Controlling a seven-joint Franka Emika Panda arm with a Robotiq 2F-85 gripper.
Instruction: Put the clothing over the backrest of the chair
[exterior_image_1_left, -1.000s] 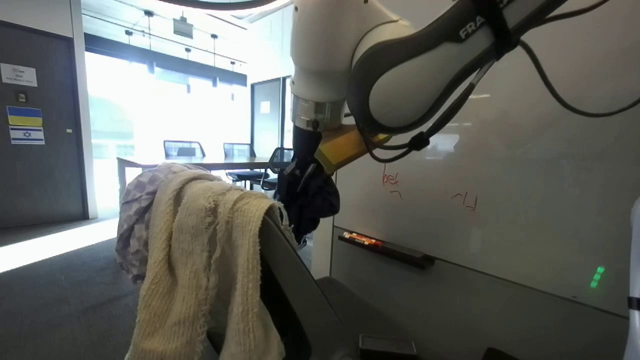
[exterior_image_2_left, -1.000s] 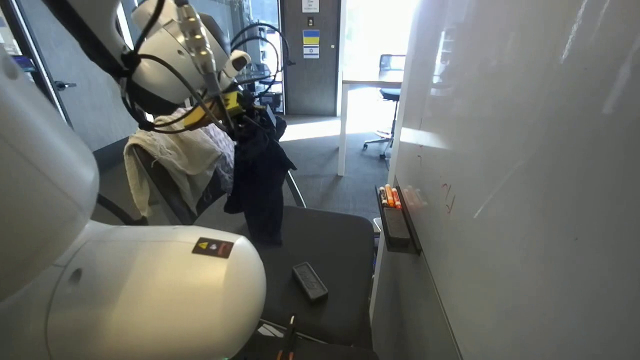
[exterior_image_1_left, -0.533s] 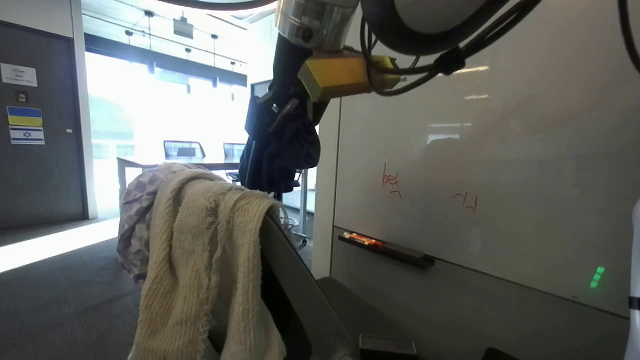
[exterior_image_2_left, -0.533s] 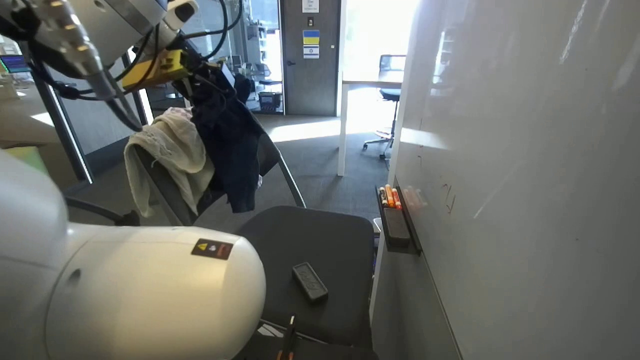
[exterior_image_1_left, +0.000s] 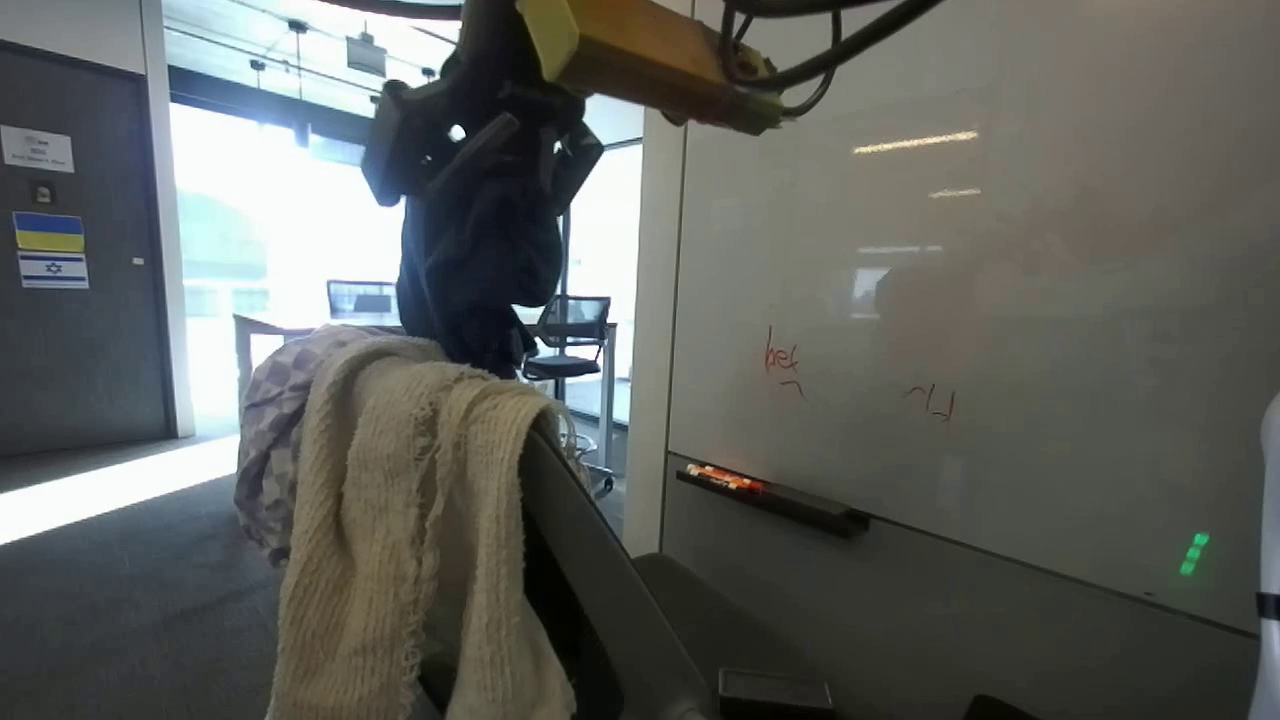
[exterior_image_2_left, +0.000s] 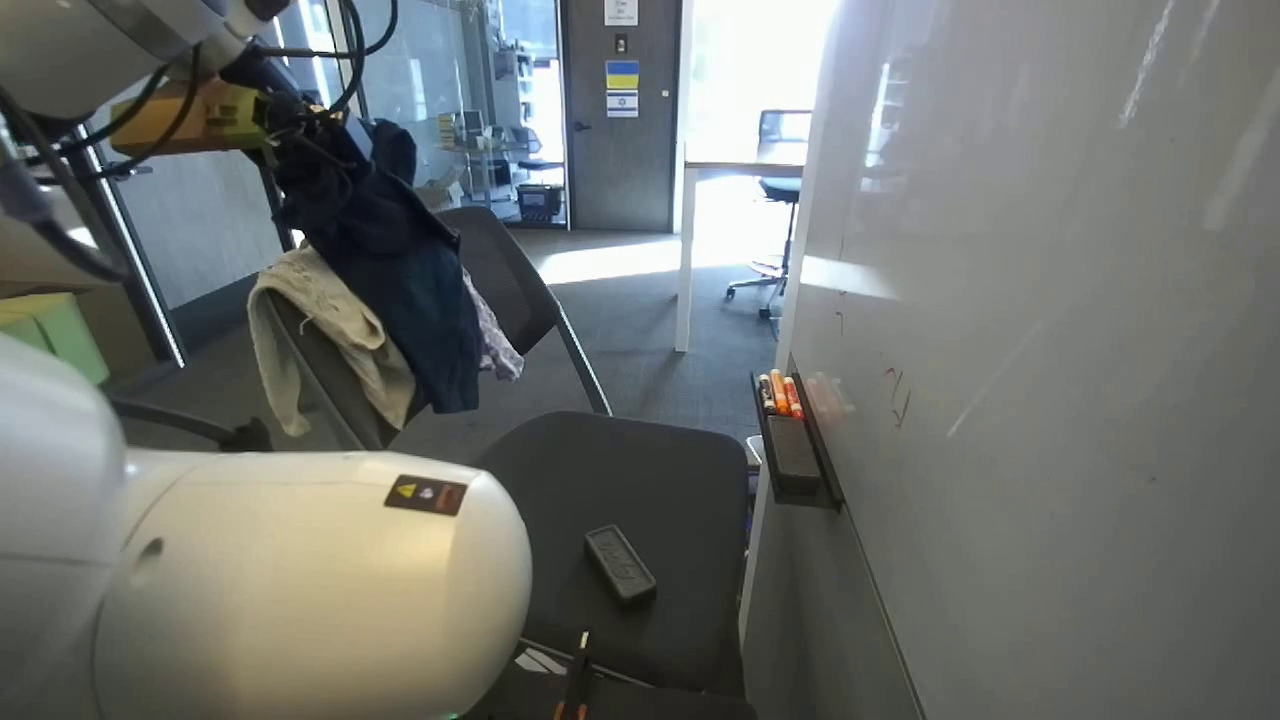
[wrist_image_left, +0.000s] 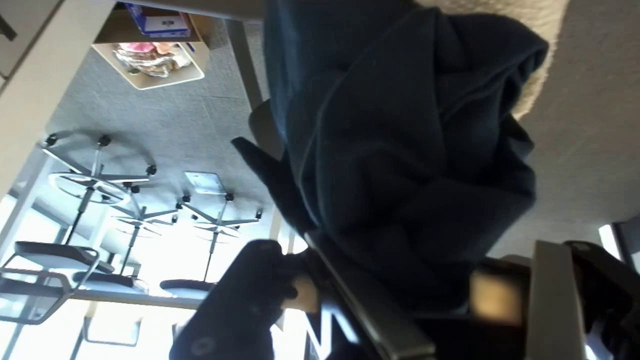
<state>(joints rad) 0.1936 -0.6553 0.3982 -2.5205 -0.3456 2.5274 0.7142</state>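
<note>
The dark navy clothing (exterior_image_1_left: 485, 260) hangs bunched from my gripper (exterior_image_1_left: 490, 170), which is shut on its upper part. In an exterior view the clothing (exterior_image_2_left: 410, 290) hangs before the chair's backrest (exterior_image_2_left: 490, 255), its lower end above the seat (exterior_image_2_left: 600, 470). The gripper (exterior_image_2_left: 325, 150) is above the backrest's top edge there. In the wrist view the clothing (wrist_image_left: 400, 125) fills the middle, and the gripper (wrist_image_left: 400, 280) has cloth between its fingers. A cream knit cloth (exterior_image_1_left: 400, 520) and a lavender patterned cloth (exterior_image_1_left: 275, 430) lie over the backrest. The clothing's lower end is hidden behind the cream cloth in an exterior view.
A whiteboard (exterior_image_2_left: 1050, 350) stands beside the chair, with a tray (exterior_image_2_left: 797, 470) holding markers and an eraser. A dark eraser (exterior_image_2_left: 620, 563) lies on the seat. A table (exterior_image_1_left: 470, 330) with office chairs stands farther back. A box (wrist_image_left: 150, 60) shows in the wrist view.
My gripper has risen and moved over toward the backrest, carrying the navy clothing with it. The clothing moved from above the seat to near the cream cloth. The chair and other cloths stayed put.
</note>
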